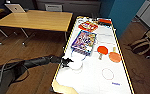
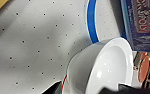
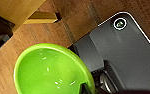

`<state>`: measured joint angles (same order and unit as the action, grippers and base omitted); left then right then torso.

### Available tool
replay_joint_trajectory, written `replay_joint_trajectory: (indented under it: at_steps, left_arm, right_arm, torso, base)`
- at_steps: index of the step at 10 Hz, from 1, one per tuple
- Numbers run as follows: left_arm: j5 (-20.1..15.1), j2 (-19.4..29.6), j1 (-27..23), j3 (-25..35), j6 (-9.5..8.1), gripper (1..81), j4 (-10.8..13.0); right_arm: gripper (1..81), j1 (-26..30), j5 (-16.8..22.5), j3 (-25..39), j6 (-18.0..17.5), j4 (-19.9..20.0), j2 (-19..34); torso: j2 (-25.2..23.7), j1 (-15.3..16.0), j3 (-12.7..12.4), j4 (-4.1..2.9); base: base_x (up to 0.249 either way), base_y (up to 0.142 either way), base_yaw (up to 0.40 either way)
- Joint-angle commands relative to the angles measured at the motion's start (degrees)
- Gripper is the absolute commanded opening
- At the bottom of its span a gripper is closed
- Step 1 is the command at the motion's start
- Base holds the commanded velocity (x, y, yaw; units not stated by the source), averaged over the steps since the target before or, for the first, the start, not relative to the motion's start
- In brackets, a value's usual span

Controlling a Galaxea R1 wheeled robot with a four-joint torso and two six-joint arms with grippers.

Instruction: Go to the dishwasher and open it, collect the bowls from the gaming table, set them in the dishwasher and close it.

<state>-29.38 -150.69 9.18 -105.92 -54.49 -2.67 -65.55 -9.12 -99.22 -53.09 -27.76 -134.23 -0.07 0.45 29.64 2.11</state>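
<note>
We see the yellow-edged gaming table [image 1: 96, 80]. At its left edge our left gripper [image 1: 66, 62] is open at the rim of a white bowl [image 1: 76, 65]; the right gripper [image 3: 87, 90] clamps a green bowl [image 3: 51, 72] over wooden floor [image 3: 71, 22].

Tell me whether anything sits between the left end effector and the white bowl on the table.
Nothing visible does. The left end effector is already at the white bowl near the gaming table edge; the blue game box lies beyond the bowl, not between them.
</note>
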Motion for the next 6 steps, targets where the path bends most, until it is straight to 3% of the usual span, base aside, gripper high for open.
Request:
replay_joint_trajectory:
  at_steps: [1, 4, 5, 6]
  left_arm:
    - [-2.09, -0.67, -6.24, 0.19, -0.35, 81.1, 1.52]
    - [-1.82, -1.2, -3.34, -0.16, -0.26, 81.1, 2.41]
    - [-1.65, -1.29, -2.1, 0.1, 0.09, 1.0, 2.58]
    - [-1.65, -1.29, -1.31, 0.97, 0.09, 1.0, 5.28]
  right_arm:
    - [1.0, 1.86, 1.91, 0.27, 0.18, -1.16, 2.01]
    - [1.0, 1.86, 1.91, -0.26, 0.18, -1.07, 1.66]
    - [1.0, 1.77, 1.91, -0.61, 0.18, -1.07, 1.57]
    - [1.0, 1.77, 1.91, -1.14, 0.18, -1.07, 1.31]
  torso:
    - [0.0, 0.0, 0.0, 0.0]
    - [0.0, 0.0, 0.0, 0.0]
    - [0.0, 0.0, 0.0, 0.0]
    - [0.0, 0.0, 0.0, 0.0]
  base:
    - [0.0, 0.0, 0.0]
    - [0.0, 0.0, 0.0]
    - [0.0, 0.0, 0.0]
    - [0.0, 0.0, 0.0]
